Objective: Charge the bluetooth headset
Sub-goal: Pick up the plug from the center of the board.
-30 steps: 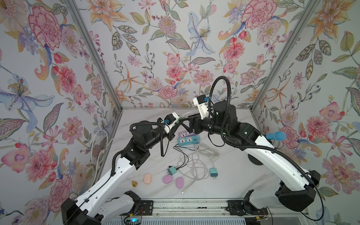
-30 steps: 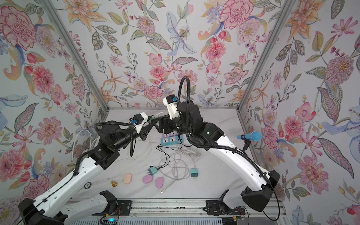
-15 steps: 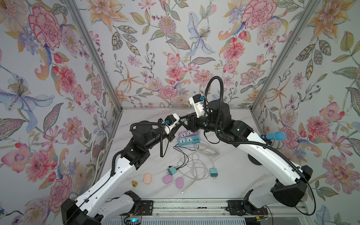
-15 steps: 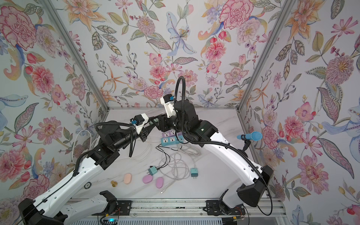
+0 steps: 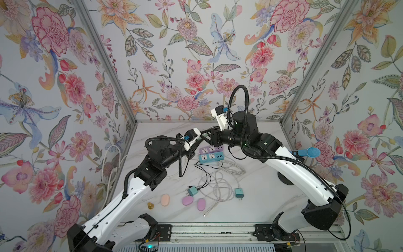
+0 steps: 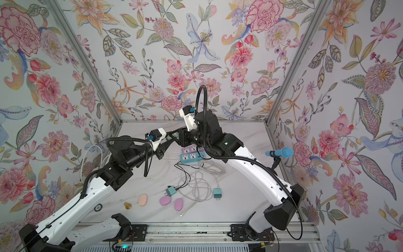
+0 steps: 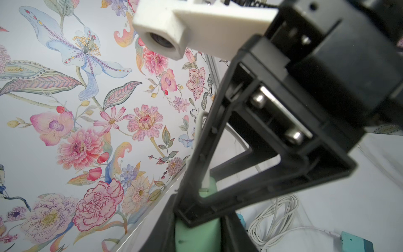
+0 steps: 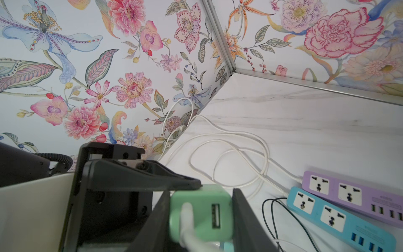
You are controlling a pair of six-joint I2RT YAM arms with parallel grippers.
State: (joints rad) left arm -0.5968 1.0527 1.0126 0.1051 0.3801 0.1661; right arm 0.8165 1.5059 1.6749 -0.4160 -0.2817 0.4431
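A mint-green USB charger [image 8: 200, 212] hangs above the back of the table, with both grippers on it. My left gripper [image 7: 197, 227] is shut on its body [image 7: 197, 237]. My right gripper [image 8: 200, 196] is shut on it from the other side, with a finger against each flank. A white cable [image 8: 185, 220] is plugged into one port, and the port beside it is free. In both top views the two grippers [image 5: 199, 139] [image 6: 172, 137] meet over the purple power strip [image 5: 212, 149] and the blue power strip [image 5: 210, 156]. Three oval cases [image 5: 187, 200] lie near the front; I cannot tell which is the headset.
Coiled white and black cables [image 5: 218, 181] lie mid-table with two teal chargers [image 5: 192, 191] [image 5: 239, 193]. A small brass object [image 5: 150, 205] sits front left. A blue microphone [image 5: 309, 152] stands on a stand at the right wall. White cords [image 8: 218, 139] run to the back-left corner.
My right arm has moved only a little, and its jaws have closed onto the green charger. The left arm has stayed still.
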